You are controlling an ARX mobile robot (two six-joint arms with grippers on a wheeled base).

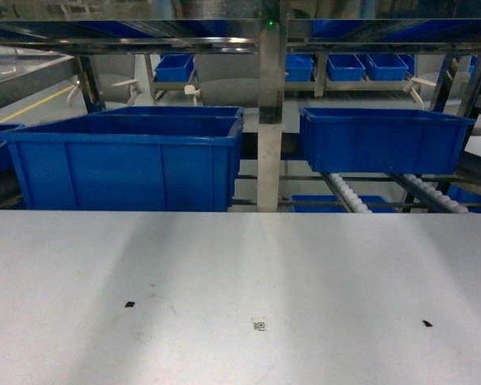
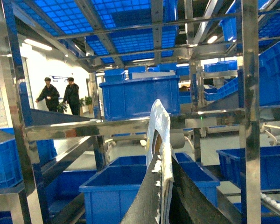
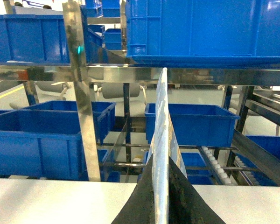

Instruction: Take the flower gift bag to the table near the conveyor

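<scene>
table (image 1: pixel 240 281) in front, bins (image 1: pixel 120 160) on conveyor (image 1: pixel 349 192) behind

Stainless-steel racking (image 1: pixel 270 104) is seen across the upper half of the head view, with a small green light at top centre. Large blue plastic bins (image 1: pixel 120 160) are set at mid-left and mid-right of that frame, and smaller ones are lined along the far top. A pale floor with a yellow line (image 1: pixel 32 103) is visible at upper left. Two people in dark clothes (image 2: pixel 60 95) are shown at mid-left of the left wrist view, beneath strip lights (image 2: pixel 37 44).
</scene>
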